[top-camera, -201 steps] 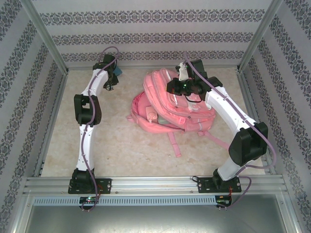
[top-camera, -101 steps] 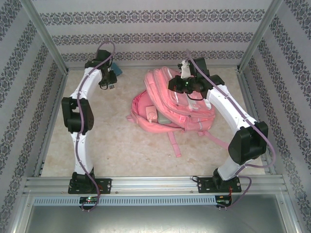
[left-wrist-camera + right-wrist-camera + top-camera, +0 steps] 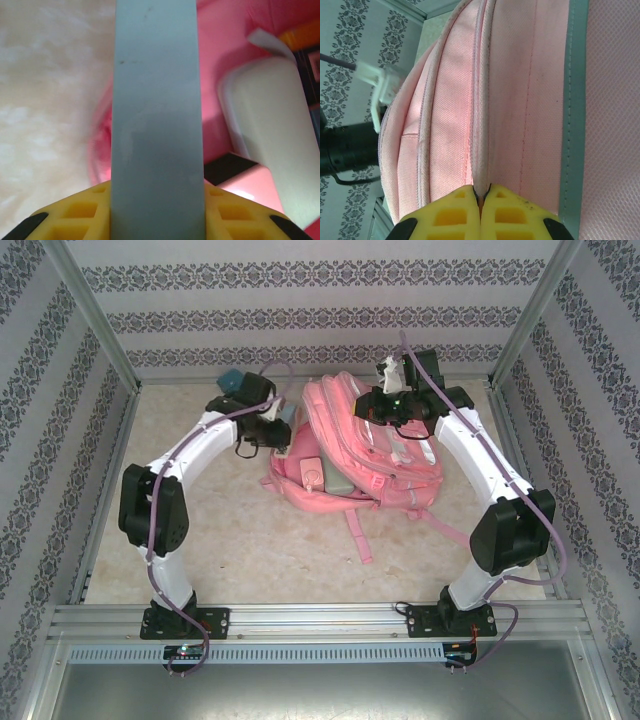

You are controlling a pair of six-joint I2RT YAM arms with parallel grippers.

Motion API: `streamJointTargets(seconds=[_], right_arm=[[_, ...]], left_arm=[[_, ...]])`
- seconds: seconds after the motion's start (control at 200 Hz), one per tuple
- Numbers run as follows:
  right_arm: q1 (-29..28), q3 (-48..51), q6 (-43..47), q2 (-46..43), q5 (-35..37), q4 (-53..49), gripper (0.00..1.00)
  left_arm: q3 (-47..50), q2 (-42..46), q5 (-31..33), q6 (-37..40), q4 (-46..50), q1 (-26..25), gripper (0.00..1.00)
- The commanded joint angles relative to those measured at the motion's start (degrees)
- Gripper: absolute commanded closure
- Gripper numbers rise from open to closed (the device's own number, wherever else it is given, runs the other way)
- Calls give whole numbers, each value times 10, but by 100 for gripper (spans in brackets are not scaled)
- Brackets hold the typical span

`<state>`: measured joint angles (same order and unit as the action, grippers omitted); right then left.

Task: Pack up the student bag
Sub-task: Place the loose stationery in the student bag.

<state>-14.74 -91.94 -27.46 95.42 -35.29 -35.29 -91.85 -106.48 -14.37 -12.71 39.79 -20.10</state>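
Swinging in from the far-left corner, where it was a second ago, the left arm now reaches across to the open mouth of the bag, while the right arm has kept almost the same pose at the bag's top edge.

The pale, marbled bench (image 3: 250,530) carries everything. The student bag (image 3: 400,475), a large pink fabric backpack, lies on its side toward the far right of the bench. Its opening faces left, and its pink shoulder straps trail toward the near edge.

The left claw (image 3: 157,200) grips a flat grey-blue slab (image 3: 157,100) between its yellow fingers. The slab stands out straight ahead of the claw, with its far end over the pink interior of the bag. The right claw (image 3: 481,192) is closed, its yellow fingertips meeting on a seam of the bag's pink fabric, so it pinches the upper side of the bag.

Inside the opening, the left wrist view shows a white rounded case (image 3: 265,130) lying to the right of the slab. From above, a small pale pink box (image 3: 311,473) sits just inside the bag's mouth, close to the left claw. A small teal-blue thing (image 3: 231,379) lies by the far wall behind the left wrist; what it is cannot be told.
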Motion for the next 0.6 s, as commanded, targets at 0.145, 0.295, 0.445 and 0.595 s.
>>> streamJointTargets(seconds=[0.145,0.295,0.445,0.595], right_arm=[[-1,-34,2,-5,-34,45,100],[-6,-25,3,-13,-30,44,100],[-6,-16,2,-19,-27,45,100],[-5,-11,5,-22,-25,44,100]], left_arm=[[-24,-31,-5,60,-31,-42,89],[-69,-76,18,93,1,-53,90],[-92,-109,43,115,21,-57,91],[-93,-103,40,116,20,-57,91]])
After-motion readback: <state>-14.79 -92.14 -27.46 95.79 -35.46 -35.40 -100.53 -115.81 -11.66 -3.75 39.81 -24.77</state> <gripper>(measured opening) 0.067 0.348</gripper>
